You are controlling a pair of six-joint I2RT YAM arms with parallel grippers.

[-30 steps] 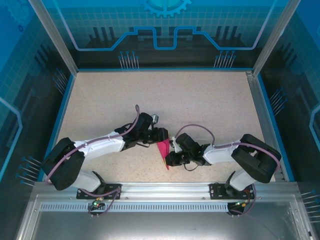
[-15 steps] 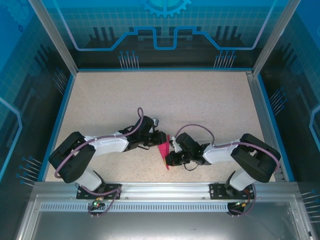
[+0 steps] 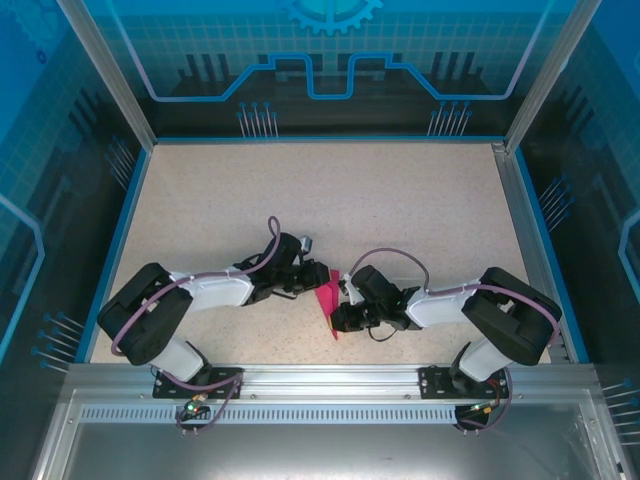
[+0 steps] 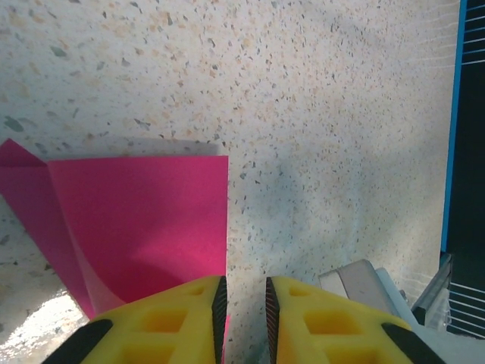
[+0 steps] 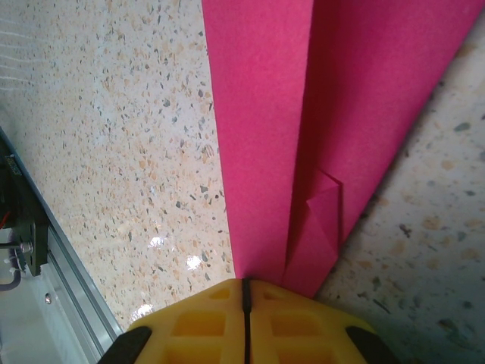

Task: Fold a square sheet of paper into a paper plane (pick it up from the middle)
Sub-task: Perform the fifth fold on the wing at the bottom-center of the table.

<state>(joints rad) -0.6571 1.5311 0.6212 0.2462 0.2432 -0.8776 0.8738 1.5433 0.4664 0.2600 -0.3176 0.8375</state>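
the thin, partly folded magenta-pink paper sheet (image 3: 327, 298) is down at the speckled beige worktop (image 3: 350, 200), near the front edge and between my two arms. the right end effector (image 5: 245, 282) is pinched tight on it. in the right wrist view its yellow fingers meet in a hairline, and the doubled layers run straight out from between them, with a small dog-eared tuck beside the crease. the left end effector (image 4: 242, 282) stands narrow, with a slim gap where worktop shows through. the sheet's straight edge runs down to that gap, and i cannot tell whether any layer is inside it.

as i judge it, the sheet is almost weightless and limp, and it will bend wherever i load it. in the left wrist view one layer curves up instead of lying flat, so it won't hold a shape until it is creased. it looks matte rather than slick, but a pull between two grips could tear or wrinkle it. i'd take hold on the doubled, creased part, where it is stiffest, and close the left side squarely over the straight edge rather than a loose corner.
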